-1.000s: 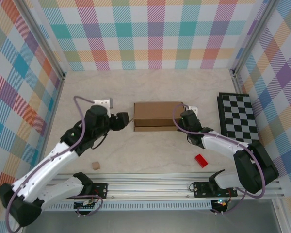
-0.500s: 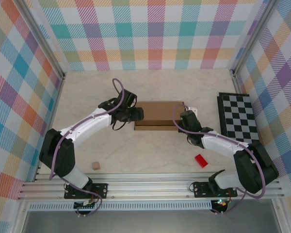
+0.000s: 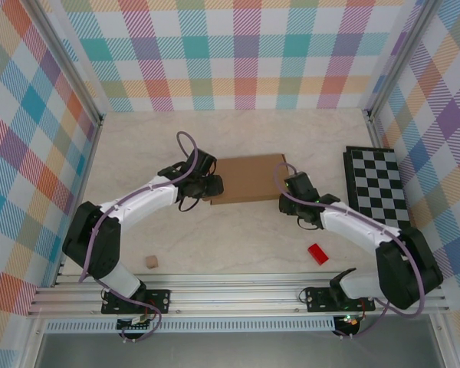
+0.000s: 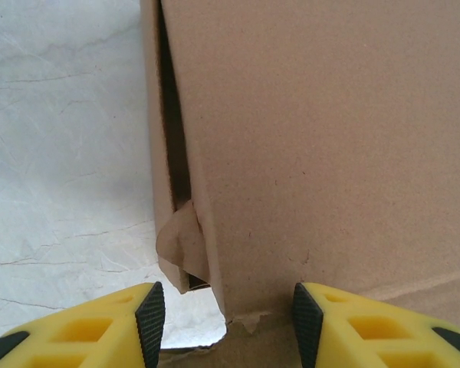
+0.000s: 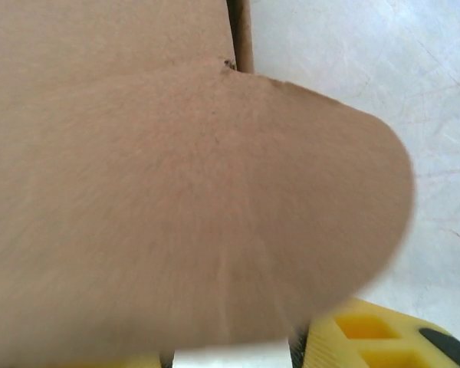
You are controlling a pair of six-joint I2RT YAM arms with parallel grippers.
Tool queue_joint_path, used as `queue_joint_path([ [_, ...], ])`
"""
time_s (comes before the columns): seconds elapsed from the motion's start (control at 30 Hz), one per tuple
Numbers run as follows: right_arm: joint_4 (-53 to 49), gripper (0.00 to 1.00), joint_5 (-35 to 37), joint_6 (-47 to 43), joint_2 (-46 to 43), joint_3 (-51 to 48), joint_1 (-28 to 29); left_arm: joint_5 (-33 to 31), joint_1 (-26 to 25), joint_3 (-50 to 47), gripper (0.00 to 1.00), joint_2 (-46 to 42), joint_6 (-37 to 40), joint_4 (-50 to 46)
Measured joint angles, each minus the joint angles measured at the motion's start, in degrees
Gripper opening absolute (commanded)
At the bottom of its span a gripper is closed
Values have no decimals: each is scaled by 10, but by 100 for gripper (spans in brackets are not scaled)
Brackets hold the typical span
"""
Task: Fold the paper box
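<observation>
The paper box (image 3: pixel 249 179) lies mid-table as a flat brown cardboard shape with its lid down. My left gripper (image 3: pixel 214 186) is at its left end. In the left wrist view the gripper (image 4: pixel 228 322) is open, its fingers (image 4: pixel 149 314) straddling the box's near corner (image 4: pixel 322 153), where a torn tab (image 4: pixel 180 238) sticks out of the side slit. My right gripper (image 3: pixel 286 198) is at the box's right end. In the right wrist view a rounded cardboard flap (image 5: pixel 215 192) hangs blurred over the gripper (image 5: pixel 230 360), whose pads stand apart with bare table between them.
A black and white chequered board (image 3: pixel 376 184) lies at the right wall. A small red block (image 3: pixel 317 254) sits near the right arm's base, and a tiny tan cube (image 3: pixel 151 261) sits front left. The aluminium rail (image 3: pixel 238 295) runs along the near edge.
My left arm swung in from the left to the box's left end, its jaws narrowing. The right gripper went from shut to open. The box's front wall strip has dropped from sight.
</observation>
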Motion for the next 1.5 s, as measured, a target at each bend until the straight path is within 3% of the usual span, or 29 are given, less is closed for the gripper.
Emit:
queue_joint_path([
  [0.13,-91,52,-8,-9,-61,47,0,-3,0,0,50,1,0,2],
  [0.37,-164,77,-3,-61,-72,176,-5,-5,0,0,51,1,2,2],
  [0.63,-163,77,-58,-103,113,266,-67,-4,4,5,55,1,3,-3],
  [0.83,-169,78,-99,-116,224,312,-91,3,16,7,78,5,10,-3],
  [1.07,-178,78,-150,-117,243,324,-114,101,53,7,92,26,61,30],
  [1.27,-178,76,-184,-116,255,337,-122,170,60,13,89,54,56,71],
  [1.5,-176,74,-229,-103,256,339,-122,184,56,42,89,54,-9,72],
])
